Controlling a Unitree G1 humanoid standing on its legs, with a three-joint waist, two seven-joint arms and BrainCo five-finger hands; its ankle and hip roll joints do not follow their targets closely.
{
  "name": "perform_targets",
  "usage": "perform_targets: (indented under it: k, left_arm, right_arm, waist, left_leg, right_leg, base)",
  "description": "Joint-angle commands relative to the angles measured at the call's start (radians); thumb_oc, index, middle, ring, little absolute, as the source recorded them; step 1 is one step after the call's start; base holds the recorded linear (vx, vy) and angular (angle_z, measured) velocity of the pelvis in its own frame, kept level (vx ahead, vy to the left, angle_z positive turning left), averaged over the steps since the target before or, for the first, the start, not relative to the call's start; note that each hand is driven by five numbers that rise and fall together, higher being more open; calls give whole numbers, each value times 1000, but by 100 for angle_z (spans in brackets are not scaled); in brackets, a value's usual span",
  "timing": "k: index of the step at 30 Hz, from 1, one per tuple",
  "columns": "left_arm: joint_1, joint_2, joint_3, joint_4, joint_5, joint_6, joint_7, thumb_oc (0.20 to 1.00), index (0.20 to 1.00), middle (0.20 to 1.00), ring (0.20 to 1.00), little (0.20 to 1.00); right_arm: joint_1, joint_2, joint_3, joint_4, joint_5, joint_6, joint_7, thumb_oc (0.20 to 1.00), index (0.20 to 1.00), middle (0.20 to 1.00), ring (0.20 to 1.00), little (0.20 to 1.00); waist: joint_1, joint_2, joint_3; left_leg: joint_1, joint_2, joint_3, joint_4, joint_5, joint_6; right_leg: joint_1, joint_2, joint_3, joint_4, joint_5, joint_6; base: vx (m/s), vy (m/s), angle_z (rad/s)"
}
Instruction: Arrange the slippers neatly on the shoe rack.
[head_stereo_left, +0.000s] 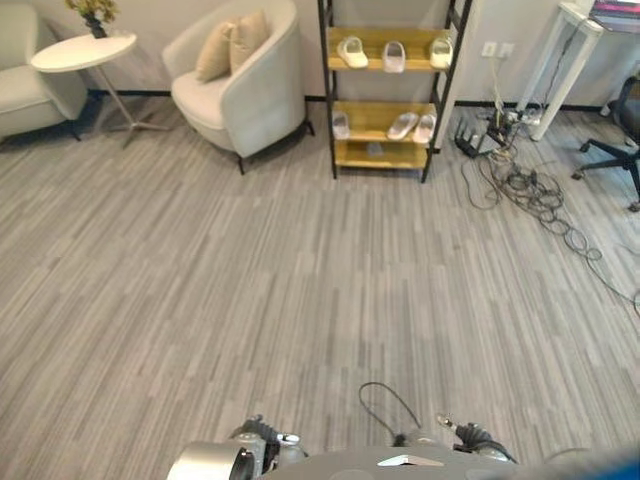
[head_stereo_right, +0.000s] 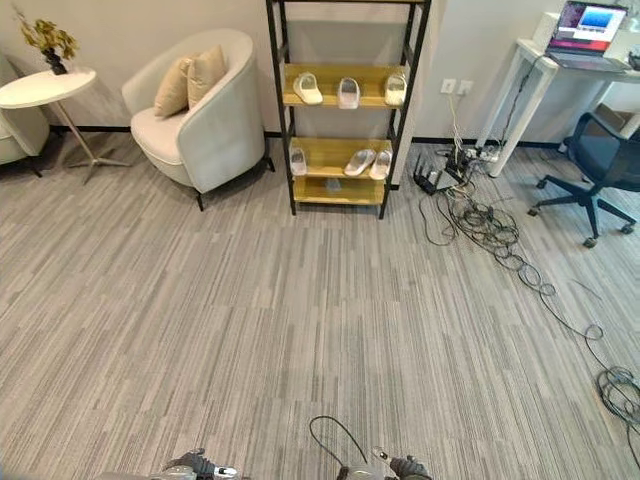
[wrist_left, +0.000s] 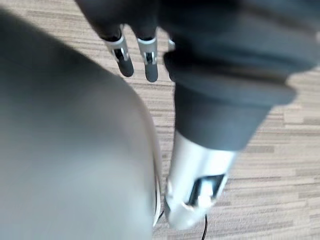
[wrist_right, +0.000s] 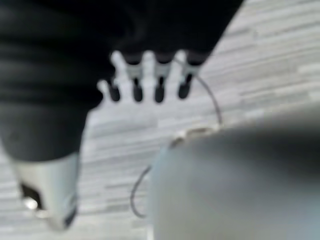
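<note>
The shoe rack (head_stereo_left: 333, 100), a black frame with wooden shelves, stands against the far wall across a wide stretch of floor. Three pale slippers lie on its upper shelf (head_stereo_right: 308, 88) (head_stereo_right: 348, 93) (head_stereo_right: 395, 90), spaced apart. On the lower shelf, one slipper (head_stereo_right: 298, 161) sits at the left and two slippers (head_stereo_right: 359, 161) (head_stereo_right: 380, 164) lie close together at the right. My left hand (wrist_left: 148, 57) hangs over the floor with straight fingers and holds nothing. My right hand (wrist_right: 159, 75) also hangs beside me, fingers straight and empty.
A cream armchair (head_stereo_left: 235, 85) with two cushions stands left of the rack, and a round white side table (head_stereo_left: 82, 52) further left. Tangled cables (head_stereo_right: 490, 225) sprawl over the floor right of the rack, near a white desk (head_stereo_right: 545, 70) and a dark office chair (head_stereo_right: 600, 170).
</note>
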Motion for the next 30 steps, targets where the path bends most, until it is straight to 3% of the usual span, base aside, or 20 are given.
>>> perform_targets:
  k: [1, 7, 11, 12, 13, 15, 18, 19, 21, 23, 24, 25, 26, 27, 28, 29, 30]
  left_arm:
    - [-3, -3, 17, 17, 7, -7, 8, 1000, 1000, 1000, 1000, 1000]
    - [-43, 3, -1, -5, 15, -14, 12, 1000, 1000, 1000, 1000, 1000]
    - [-78, -3, 7, -36, -9, -46, 16, 1000, 1000, 1000, 1000, 1000]
    - [-85, -4, -2, -55, -7, -54, 14, 1000, 1000, 1000, 1000, 1000]
    - [-88, -11, -9, -63, -6, -57, 24, 1000, 1000, 1000, 1000, 1000]
    - [-90, -17, -17, -68, -4, -71, 35, 1000, 1000, 1000, 1000, 1000]
    - [-75, -31, -27, -84, 6, -88, 36, 1000, 1000, 1000, 1000, 1000]
    - [-67, -38, -33, -90, 11, -90, 36, 1000, 1000, 1000, 1000, 1000]
    - [-69, -51, -30, -130, 17, -111, 46, 1000, 1000, 1000, 1000, 1000]
    - [-66, -47, -22, -136, 11, -123, 44, 1000, 1000, 1000, 1000, 1000]
    - [-63, -36, -2, -132, -10, -137, 41, 1000, 1000, 1000, 1000, 1000]
    - [-63, -36, -2, -132, -10, -137, 41, 1000, 1000, 1000, 1000, 1000]
    - [-62, -31, 7, -121, -24, -136, 43, 1000, 1000, 1000, 1000, 1000]
    - [-62, -31, 7, -120, -24, -136, 43, 1000, 1000, 1000, 1000, 1000]
    - [-66, -22, 13, -120, -20, -134, 43, 1000, 1000, 1000, 1000, 1000]
    - [-51, -4, 23, -116, -17, -133, 51, 1000, 1000, 1000, 1000, 1000]
    - [-35, 0, 25, -110, -20, -140, 64, 1000, 1000, 1000, 1000, 1000]
  right_arm:
    - [-34, 36, -24, 58, 27, -4, 3, 1000, 1000, 1000, 1000, 1000]
    - [-52, 30, -36, 31, 41, -20, -3, 1000, 1000, 1000, 1000, 1000]
    - [-65, 28, -32, 26, 40, -30, -7, 1000, 1000, 1000, 1000, 1000]
    - [-58, 33, -34, 25, 39, -36, -7, 1000, 1000, 1000, 1000, 1000]
    - [-48, 36, -40, 31, 45, -34, -9, 1000, 1000, 1000, 1000, 1000]
    - [-27, 38, -46, 47, 49, -31, -10, 1000, 1000, 1000, 1000, 1000]
    - [15, 36, -59, 80, 49, -18, -10, 1000, 1000, 1000, 1000, 1000]
    - [23, 29, -66, 82, 50, -16, -9, 1000, 1000, 1000, 1000, 1000]
    - [5, 10, -77, 71, 65, -23, -17, 1000, 1000, 1000, 1000, 1000]
    - [-5, 6, -78, 54, 72, -29, -15, 1000, 1000, 1000, 1000, 1000]
    - [-19, 2, -65, 42, 73, -36, -16, 1000, 1000, 1000, 1000, 1000]
    - [-19, 2, -64, 42, 73, -36, -16, 1000, 1000, 1000, 1000, 1000]
    - [-39, 3, -44, 44, 74, -41, -23, 1000, 1000, 1000, 1000, 1000]
    - [-40, 3, -44, 45, 74, -41, -23, 1000, 1000, 1000, 1000, 1000]
    - [-36, 3, -39, 43, 79, -43, -21, 1000, 1000, 1000, 1000, 1000]
    - [-44, 0, -35, 36, 74, -43, -27, 1000, 1000, 1000, 1000, 1000]
    - [-59, 5, -29, 30, 67, -50, -37, 1000, 1000, 1000, 1000, 1000]
  waist:
    - [18, -46, 48]
    - [11, -54, 73]
    - [8, -62, 77]
    - [2, -68, 72]
    - [-1, -64, 69]
    - [-8, -61, 59]
    - [-17, -54, 45]
    - [-19, -50, 48]
    - [-15, -36, 87]
    - [-18, -32, 90]
    - [-9, -26, 91]
    - [-10, -26, 91]
    - [8, -14, 105]
    - [10, -16, 109]
    - [15, -8, 119]
    - [21, -14, 127]
    - [38, -16, 134]
  left_leg:
    - [-27, -47, -3, 80, -25, 71]
    - [-25, -29, 35, 100, -50, 61]
    - [-66, 13, 82, 184, -95, 32]
    - [-58, 10, 87, 187, -103, 24]
    - [-56, 16, 79, 194, -115, 17]
    - [-30, 18, 69, 189, -136, 8]
    - [20, 24, 53, 178, -135, -28]
    - [15, 27, 40, 212, -127, -42]
    - [-109, 20, -39, 415, 7, -83]
    - [-169, 17, -48, 449, 12, -75]
    - [-222, 37, -24, 376, 7, -54]
    - [-222, 37, -24, 377, 6, -54]
    - [-258, 71, 3, 229, 73, -34]
    - [-253, 71, 5, 229, 71, -35]
    - [-263, 134, 51, 153, 134, -34]
    - [-292, 167, 53, 172, 145, -30]
    - [-306, 153, 26, 204, 126, -18]
  right_leg:
    - [123, -49, 3, -158, 143, 130]
    - [101, -55, -4, -141, 175, 143]
    - [4, -59, -53, -134, 252, 152]
    - [4, -51, -63, -161, 268, 139]
    - [-12, -39, -39, -147, 272, 142]
    - [0, -20, -13, -143, 248, 129]
    - [75, -2, -20, -171, 191, 78]
    - [110, 4, -24, -191, 183, 60]
    - [161, 18, -71, -228, 173, 27]
    - [167, 19, -98, -236, 158, 24]
    - [195, 25, -142, -251, 121, 30]
    - [195, 25, -142, -250, 120, 30]
    - [230, 47, -146, -262, 99, 33]
    - [232, 46, -144, -260, 97, 33]
    - [255, 59, -151, -260, 84, 36]
    - [269, 52, -152, -249, 78, 40]
    - [290, 50, -138, -237, 68, 48]
  base:
    - [70, 64, -24]
    - [47, 19, -16]
    - [22, -92, -48]
    - [161, -147, -59]
    - [299, -212, -41]
    - [260, -178, -9]
    - [314, -175, 22]
    - [279, -171, 32]
    - [161, -180, 51]
    - [125, -140, 34]
    - [176, -138, 23]
    - [347, -63, 46]
    - [207, 18, 55]
    - [328, 52, 41]
    - [246, 56, 6]
    - [383, 106, -13]
    - [636, 138, -45]
